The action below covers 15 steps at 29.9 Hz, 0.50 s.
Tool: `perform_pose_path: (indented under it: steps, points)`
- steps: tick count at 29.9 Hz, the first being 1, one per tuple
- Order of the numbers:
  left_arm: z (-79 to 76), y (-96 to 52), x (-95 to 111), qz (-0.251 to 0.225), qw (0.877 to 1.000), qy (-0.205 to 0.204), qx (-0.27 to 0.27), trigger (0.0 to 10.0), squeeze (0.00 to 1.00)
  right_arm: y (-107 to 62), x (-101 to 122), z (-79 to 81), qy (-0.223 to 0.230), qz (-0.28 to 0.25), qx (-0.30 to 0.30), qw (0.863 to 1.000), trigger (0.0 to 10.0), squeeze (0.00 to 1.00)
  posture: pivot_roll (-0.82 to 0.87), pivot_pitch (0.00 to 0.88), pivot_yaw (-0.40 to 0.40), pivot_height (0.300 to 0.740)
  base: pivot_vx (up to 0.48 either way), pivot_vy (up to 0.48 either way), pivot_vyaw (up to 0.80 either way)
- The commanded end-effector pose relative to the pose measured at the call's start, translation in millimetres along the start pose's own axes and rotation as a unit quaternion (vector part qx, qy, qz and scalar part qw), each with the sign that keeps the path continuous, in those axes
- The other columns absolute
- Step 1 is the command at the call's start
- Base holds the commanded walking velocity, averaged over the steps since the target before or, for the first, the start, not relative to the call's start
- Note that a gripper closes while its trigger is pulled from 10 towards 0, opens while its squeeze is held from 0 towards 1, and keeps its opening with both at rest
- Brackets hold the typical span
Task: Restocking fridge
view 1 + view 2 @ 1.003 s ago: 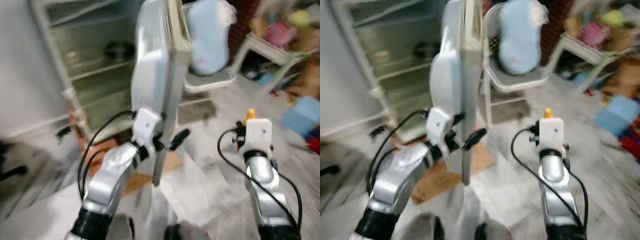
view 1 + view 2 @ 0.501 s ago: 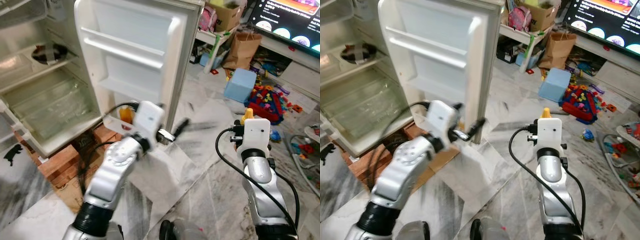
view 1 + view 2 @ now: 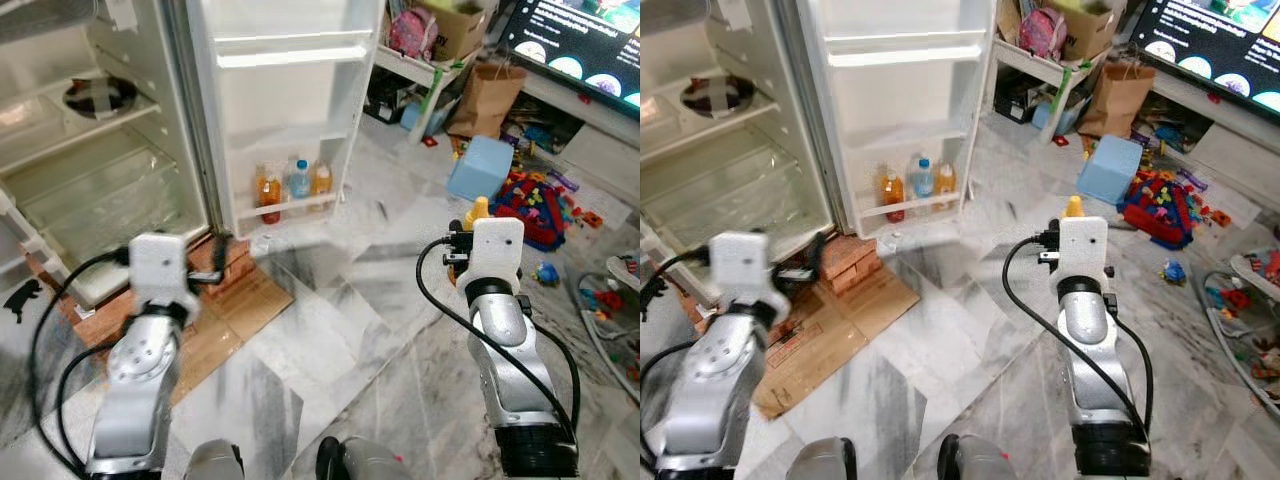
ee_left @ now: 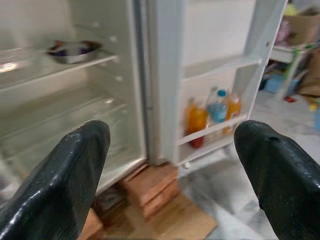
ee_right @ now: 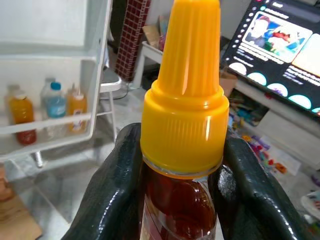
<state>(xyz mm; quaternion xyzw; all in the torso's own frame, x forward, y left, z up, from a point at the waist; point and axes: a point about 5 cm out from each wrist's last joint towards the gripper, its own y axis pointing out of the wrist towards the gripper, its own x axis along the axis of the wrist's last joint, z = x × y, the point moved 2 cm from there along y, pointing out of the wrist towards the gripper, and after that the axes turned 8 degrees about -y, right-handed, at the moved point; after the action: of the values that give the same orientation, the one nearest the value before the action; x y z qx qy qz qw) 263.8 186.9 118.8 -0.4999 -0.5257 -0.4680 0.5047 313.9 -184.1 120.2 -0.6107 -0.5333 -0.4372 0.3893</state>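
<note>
Against the far left wall stands the fridge (image 3: 120, 150), its door (image 3: 285, 110) swung fully open toward the robot. Bottom door shelf (image 3: 290, 205): three bottles in a row, an orange one (image 3: 268, 190), a clear blue-capped one (image 3: 298, 180) and an amber one (image 3: 321, 179), all upright and just beside one another. Inside the fridge, a dark dish (image 3: 95, 97) rests on an upper glass shelf. Red bricks (image 3: 210, 275) prop the fridge base; flattened cardboard (image 3: 235, 315) lies on the marble floor (image 3: 350, 340) in front of them.

Left gripper (image 4: 175, 150): raised before the open fridge, fingers (image 4: 65, 175) spread wide, holding nothing.

Right gripper (image 5: 182, 195): raised at the right of the scene, well apart from the fridge, fingers (image 5: 115, 190) closed around the neck of a sauce bottle (image 5: 182, 100). This bottle is upright, with a ribbed yellow cap and reddish-brown contents; its cap tip shows beside the right wrist in the left eye view.

Far right: a screen (image 3: 580, 45), a brown paper bag (image 3: 488, 95), a blue box (image 3: 478, 167) and scattered toys (image 3: 545, 195) on the floor.
</note>
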Motion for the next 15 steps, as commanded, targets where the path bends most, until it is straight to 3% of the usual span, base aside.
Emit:
perform_pose_path:
  steps: [1,5,15]
  points:
    - [1.6,-5.5,3.6,-0.009,1.0,-0.001,0.009,10.0,0.0,4.2,9.4,-0.8,0.006,-0.022,0.003,1.0,10.0,0.0,0.06,0.097,-0.115,0.74,0.0,0.0,0.0]
    - [0.9,-8.0,3.4,-0.009,1.0,-0.005,0.009,10.0,0.0,5.8,12.6,4.6,0.008,-0.032,0.018,0.999,10.0,0.0,0.06,0.095,-0.114,0.74,0.0,0.0,0.0]
    - [-2.5,-0.1,10.7,-0.023,1.0,-0.005,0.002,10.0,0.0,9.2,16.5,7.5,0.014,-0.043,0.026,0.999,10.0,0.0,0.06,0.103,-0.112,0.74,0.34,0.0,0.0]
